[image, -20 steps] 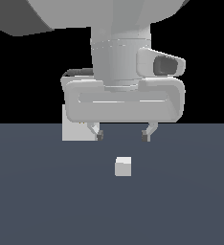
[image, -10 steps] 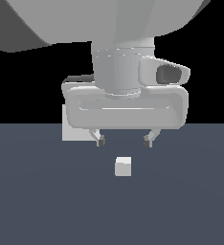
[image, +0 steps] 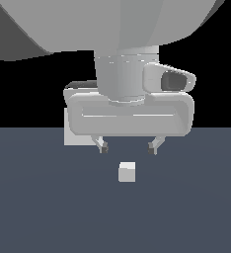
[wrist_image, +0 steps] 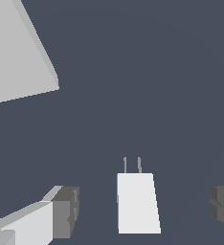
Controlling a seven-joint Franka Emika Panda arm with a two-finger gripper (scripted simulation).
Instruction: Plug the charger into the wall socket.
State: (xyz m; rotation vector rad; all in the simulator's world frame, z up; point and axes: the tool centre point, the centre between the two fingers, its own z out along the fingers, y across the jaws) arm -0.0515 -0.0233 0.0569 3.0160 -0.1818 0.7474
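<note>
Grey-white and cube-shaped, the charger point(image: 127, 172) sits on the dark slate-blue counter point(image: 196, 212) directly below the robot arm's claw point(image: 128, 147), seen from the exterior view. The claw hangs above it with its two dark-tipped fingers point(image: 103, 147) spread wide apart, one to each side of the charger, neither one touching it. Nothing is held between them.

Behind the claw's broad pale housing, on the exterior view's left, an edge of the wall socket point(image: 70, 133) shows as a flat upright pale plate standing farther back on the counter, well apart from the charger. Most of the plate is hidden by the arm, and its face cannot be made out from this side.

From the wrist view, the charger point(wrist_image: 137, 203) lies midway between the open fingers, its two thin prongs point(wrist_image: 132, 165) sticking out from one end and lying level over the counter point(wrist_image: 147, 72). One finger pad point(wrist_image: 65, 212) appears dark grey and ridged at the end of a pale finger; the tip of the other point(wrist_image: 222, 207) is cut off by the frame edge. The wall socket point(wrist_image: 16, 52) shows in this view as a large pale slab, seen at a slant with one thin side edge visible, far beyond the prongs and off to one side of their line.
</note>
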